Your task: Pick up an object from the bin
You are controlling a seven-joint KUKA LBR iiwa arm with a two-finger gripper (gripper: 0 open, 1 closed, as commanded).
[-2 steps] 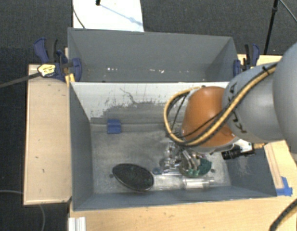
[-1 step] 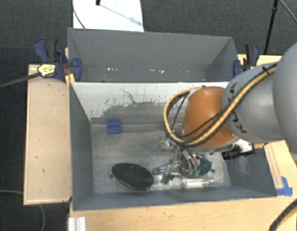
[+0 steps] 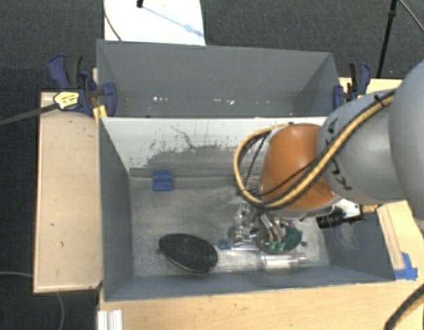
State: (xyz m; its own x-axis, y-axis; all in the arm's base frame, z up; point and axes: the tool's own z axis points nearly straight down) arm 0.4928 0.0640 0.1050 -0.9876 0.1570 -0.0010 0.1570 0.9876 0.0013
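Leftward of black brush (image 3: pixel 188 251), bin (image 3: pixel 139 215) floor lies open.

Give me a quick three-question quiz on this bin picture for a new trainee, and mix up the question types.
1. True or false: in the camera view, the black oval object lies to the left of the claw.
2. Multiple choice: what colour is the small block on the far side of the bin floor? A red, B blue, C yellow.
3. Fill in the gap: in the camera view, the clear tube-like thing lies just ____ the claw (above or below).

Key: 1 true. 2 B. 3 below.
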